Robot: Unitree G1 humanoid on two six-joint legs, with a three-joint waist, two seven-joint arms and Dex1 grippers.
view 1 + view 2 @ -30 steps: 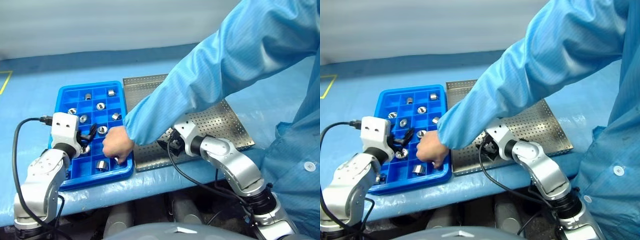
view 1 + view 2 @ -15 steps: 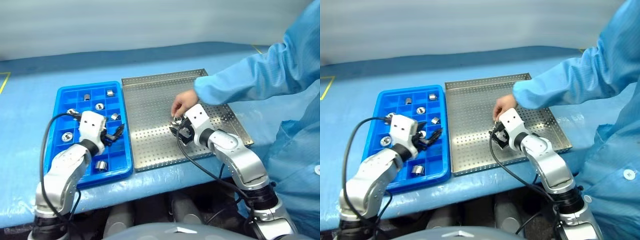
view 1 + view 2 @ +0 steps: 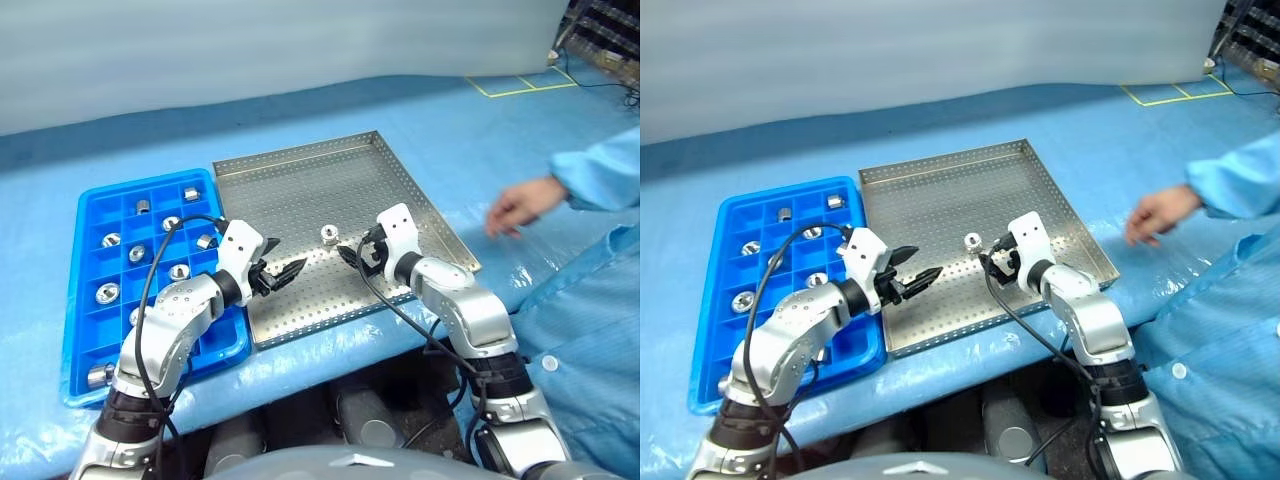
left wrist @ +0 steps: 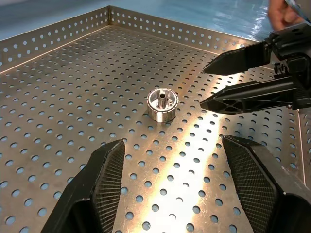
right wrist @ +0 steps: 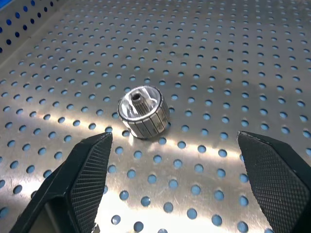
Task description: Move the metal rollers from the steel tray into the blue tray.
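Left pincer (image 3: 290,271) hovered low over the steel tray (image 3: 300,180), jaws parted about halfway and empty, aimed across toward the single metal roller (image 3: 328,234) standing upright near the tray's middle. To its left, the blue tray (image 3: 80,300) on the table (image 3: 500,130) already held several rollers (image 3: 107,294) in separate compartments. Right pincer (image 3: 352,254) sat just beside the roller on its other side, jaws spread wide, holding nothing, tilted slightly downward. The step in hand looked like the approach to this last roller; next, one pincer would need to straddle it and close. A person's hand (image 3: 515,205) rested well apart at the right.
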